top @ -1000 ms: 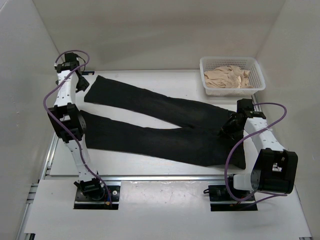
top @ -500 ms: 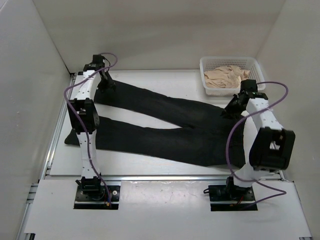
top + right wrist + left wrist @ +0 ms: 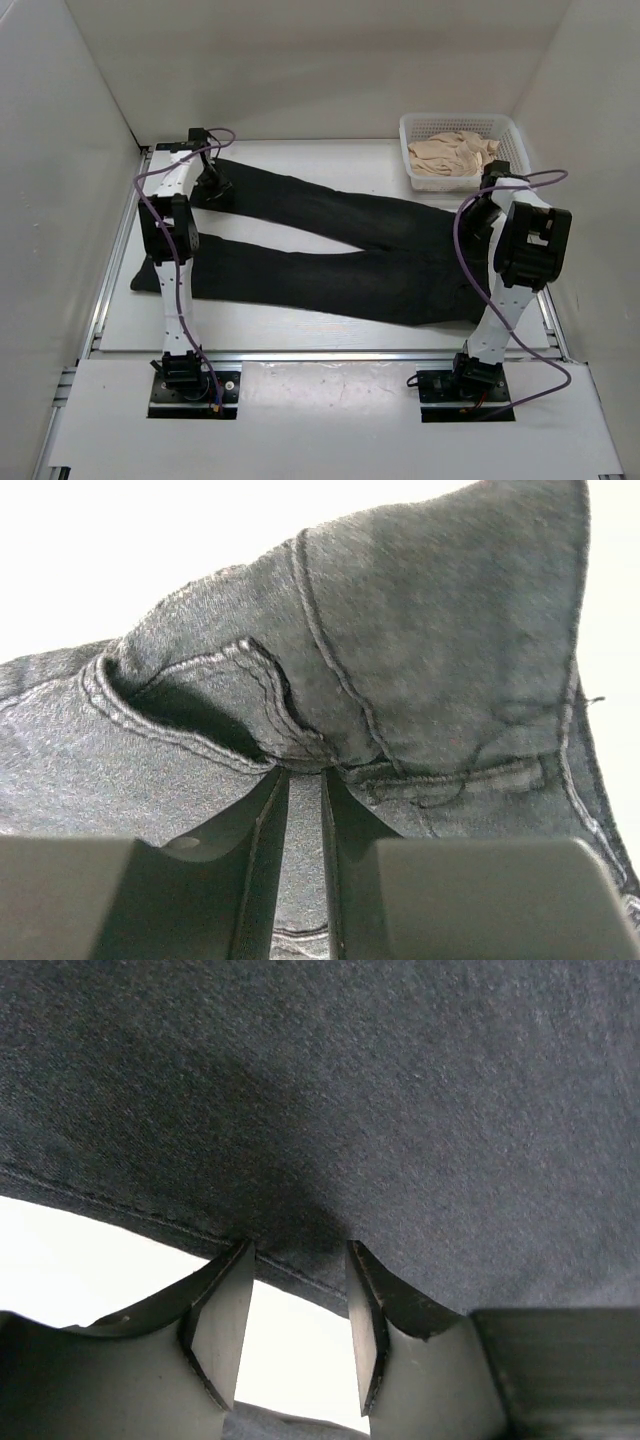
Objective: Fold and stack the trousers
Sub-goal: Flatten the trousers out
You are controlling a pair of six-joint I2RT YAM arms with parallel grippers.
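Black trousers (image 3: 330, 250) lie flat on table (image 3: 250, 325), long axis left to right, legs pointing left, waist at right (far leg angles away). Waistband bunched, right gripper slightly open on cloth by the pocket. Far leg's inner edge sits at tips of left gripper (image 3: 300, 1250), jaws half spread; grip unclear.

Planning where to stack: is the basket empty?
No, the basket holds crumpled beige cloth.
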